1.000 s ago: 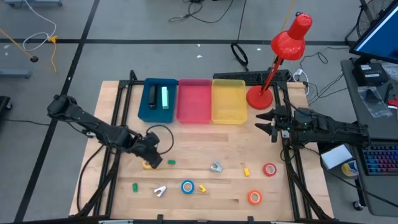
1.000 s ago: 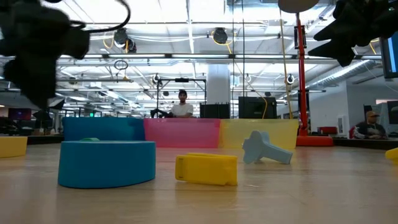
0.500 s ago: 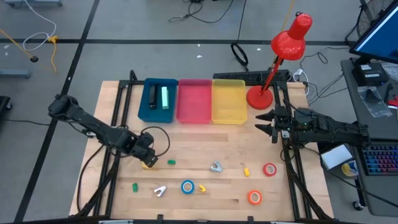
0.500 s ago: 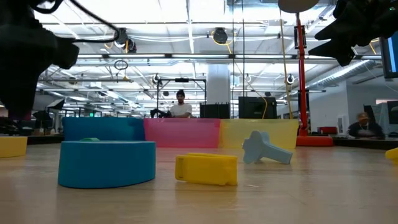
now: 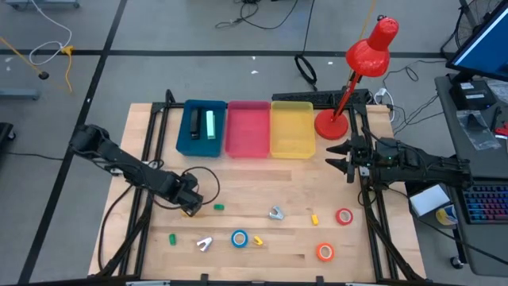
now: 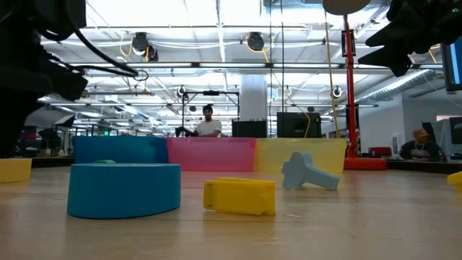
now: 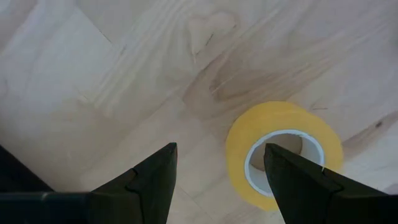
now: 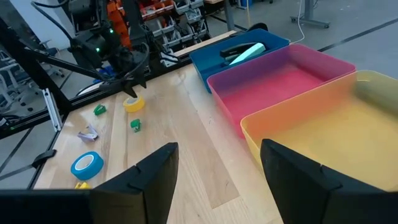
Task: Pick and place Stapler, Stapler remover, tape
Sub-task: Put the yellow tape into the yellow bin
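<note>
Yellow tape roll (image 7: 283,152) flat on desk (image 5: 254,179), hole up, lying off-centre toward one finger of left gripper (image 7: 217,180). Jaws open, empty, poised above it. Right gripper (image 5: 343,157) open, empty, well apart by yellow bin (image 5: 292,127). Left arm nearer.

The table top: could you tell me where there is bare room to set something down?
Bare wood lies between the bins and the row of small items, ahead of the right gripper. It is crowded around the blue tape and by the left gripper.
</note>
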